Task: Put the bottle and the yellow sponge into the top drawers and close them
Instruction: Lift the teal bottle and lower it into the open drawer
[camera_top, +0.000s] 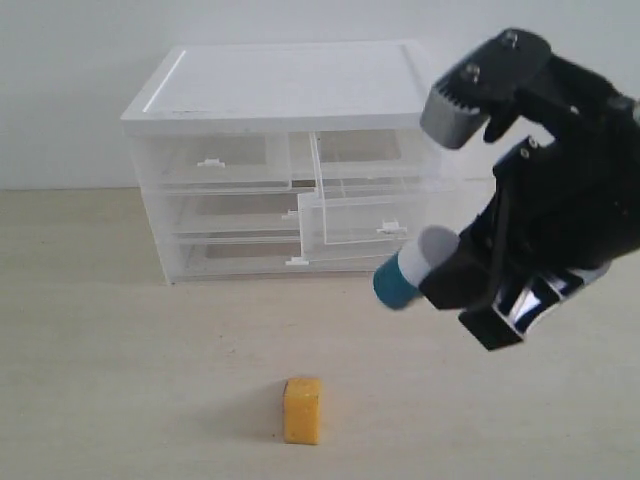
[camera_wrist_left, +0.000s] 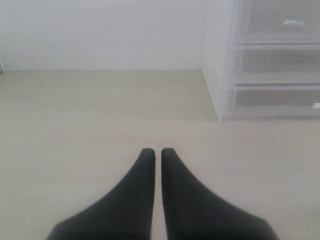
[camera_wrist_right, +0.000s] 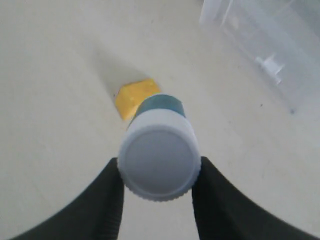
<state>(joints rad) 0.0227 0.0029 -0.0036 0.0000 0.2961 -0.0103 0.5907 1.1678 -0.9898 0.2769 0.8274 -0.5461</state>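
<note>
Teal-bodied, the bottle (camera_top: 408, 270) hangs in front of the cabinet (camera_top: 280, 90), its white cap pinched by the right claw (camera_wrist_right: 158, 164). The cabinet's right top drawer (camera_top: 355, 215) stands pulled out and the left top drawer (camera_top: 215, 160) is closed. The yellow sponge (camera_top: 302, 409) lies on the counter (camera_top: 120, 350), farther in front of the cabinet. The left claw (camera_wrist_left: 156, 152) is pressed together, empty.

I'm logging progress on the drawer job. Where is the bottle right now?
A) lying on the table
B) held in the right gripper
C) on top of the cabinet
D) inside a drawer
B: the right gripper clamps the bottle by its white cap, off the table, in front of the open drawer.
</note>
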